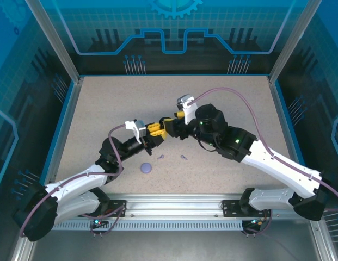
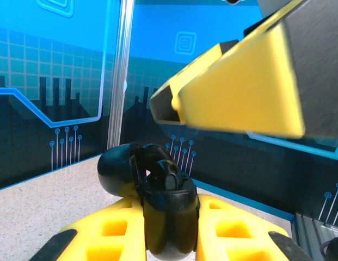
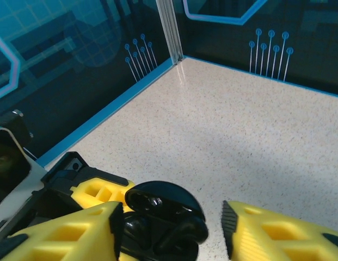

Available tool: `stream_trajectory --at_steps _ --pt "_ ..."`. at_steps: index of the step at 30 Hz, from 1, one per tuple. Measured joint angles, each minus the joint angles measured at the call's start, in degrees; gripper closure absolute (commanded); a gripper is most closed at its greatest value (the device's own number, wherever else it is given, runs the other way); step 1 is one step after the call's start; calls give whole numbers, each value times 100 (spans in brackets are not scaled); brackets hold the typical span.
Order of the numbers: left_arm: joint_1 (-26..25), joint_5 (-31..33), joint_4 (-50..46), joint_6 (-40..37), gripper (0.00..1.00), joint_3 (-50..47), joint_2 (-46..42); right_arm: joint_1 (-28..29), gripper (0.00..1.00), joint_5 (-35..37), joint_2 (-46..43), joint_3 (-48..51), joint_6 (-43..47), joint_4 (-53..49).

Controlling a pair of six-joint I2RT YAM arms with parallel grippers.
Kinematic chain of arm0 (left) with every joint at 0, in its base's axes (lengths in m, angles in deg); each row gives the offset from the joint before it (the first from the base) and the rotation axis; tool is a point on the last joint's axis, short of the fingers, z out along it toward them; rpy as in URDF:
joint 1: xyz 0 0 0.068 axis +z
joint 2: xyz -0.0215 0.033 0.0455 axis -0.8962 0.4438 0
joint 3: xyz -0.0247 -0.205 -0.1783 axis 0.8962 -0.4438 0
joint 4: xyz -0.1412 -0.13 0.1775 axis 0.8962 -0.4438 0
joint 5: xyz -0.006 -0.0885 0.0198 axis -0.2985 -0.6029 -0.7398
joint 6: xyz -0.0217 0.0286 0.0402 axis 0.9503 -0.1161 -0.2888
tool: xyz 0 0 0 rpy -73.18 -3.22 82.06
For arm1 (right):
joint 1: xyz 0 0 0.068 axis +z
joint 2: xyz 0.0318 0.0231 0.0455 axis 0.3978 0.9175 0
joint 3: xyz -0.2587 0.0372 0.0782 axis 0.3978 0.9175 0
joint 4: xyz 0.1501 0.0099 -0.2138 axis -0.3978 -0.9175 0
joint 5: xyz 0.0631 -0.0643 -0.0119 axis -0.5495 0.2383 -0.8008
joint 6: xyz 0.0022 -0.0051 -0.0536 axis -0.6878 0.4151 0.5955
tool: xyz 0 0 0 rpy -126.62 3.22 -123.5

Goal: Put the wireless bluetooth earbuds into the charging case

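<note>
A black charging case (image 2: 167, 215) stands upright with its lid (image 2: 115, 173) open, and my left gripper (image 2: 169, 231) is shut on its body. Black earbuds (image 3: 182, 235) sit in its wells under the raised lid (image 3: 164, 200). My right gripper (image 3: 171, 231) is open around the case from above; its right finger stands clear of the case and its left pad lies close beside it. From above, both grippers meet mid-table, left gripper (image 1: 153, 130) and right gripper (image 1: 167, 128). Two lavender earbuds (image 1: 160, 157) (image 1: 183, 157) lie loose on the table.
A round lavender case (image 1: 146, 168) lies shut on the table in front of the left arm. The speckled table (image 1: 223, 103) is walled by blue panels and aluminium posts (image 1: 59, 41). One of the right gripper's yellow fingers (image 2: 239, 92) looms over the case in the left wrist view.
</note>
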Motion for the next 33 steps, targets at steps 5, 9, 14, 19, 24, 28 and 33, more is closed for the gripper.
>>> stream_trajectory --at_steps 5,9,14,19,24,28,33 --pt "0 0 7 2 97 0 0 -417 29 -422 -352 -9 -164 -2" --pt "0 -2 28 26 97 0 0 -898 19 -957 -564 87 -367 52" --pt "0 -55 173 157 97 0 0 -1674 8 -2159 -660 619 -922 431" --pt "0 -131 321 210 97 0 0 -1829 1 -3178 -372 695 -1351 621" --pt "0 -153 339 278 97 0 0 -1735 0 -3676 22 516 -1495 638" --pt "0 -153 350 286 97 0 0 -1554 0 -3862 264 321 -1515 601" --pt "0 -151 350 286 97 0 0 -1410 3 -3926 350 101 -1445 463"
